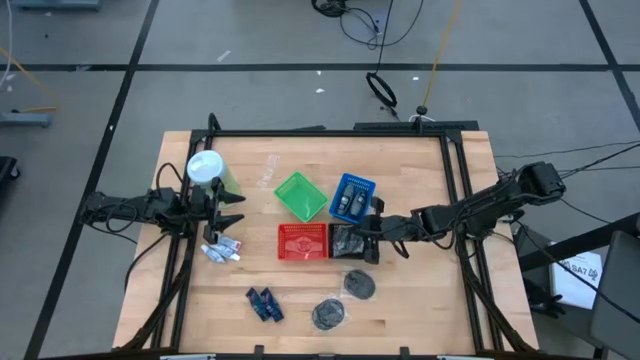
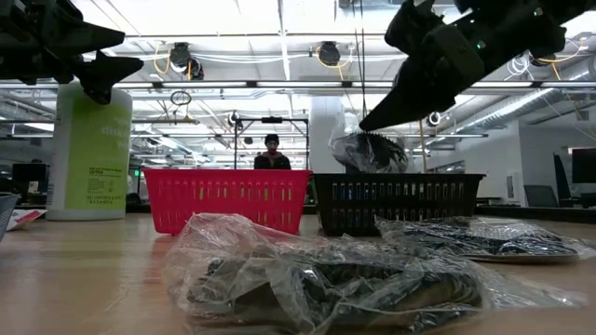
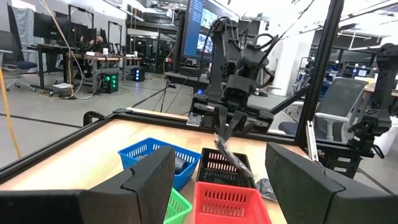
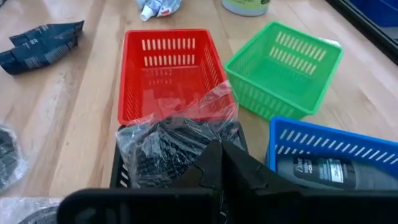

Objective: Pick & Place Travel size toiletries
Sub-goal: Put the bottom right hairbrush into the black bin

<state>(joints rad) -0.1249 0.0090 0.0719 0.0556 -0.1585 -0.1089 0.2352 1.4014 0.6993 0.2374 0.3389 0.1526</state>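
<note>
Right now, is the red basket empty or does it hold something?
Empty. The right wrist view shows the red basket with only its bare slotted floor; the right claw holds a grey packet over the black basket.

Baskets [image 1: 315, 215] crowd centre — front table strip [image 1: 430, 310] holds packets.

A grey floor [image 1: 250, 30] crossed by dark lines surrounds the wooden table [image 1: 420, 310]; cables [image 1: 360, 20] coil at upper centre, ceiling lights [image 2: 233, 19] glare, desks [image 3: 68, 53] stand upper left
</note>
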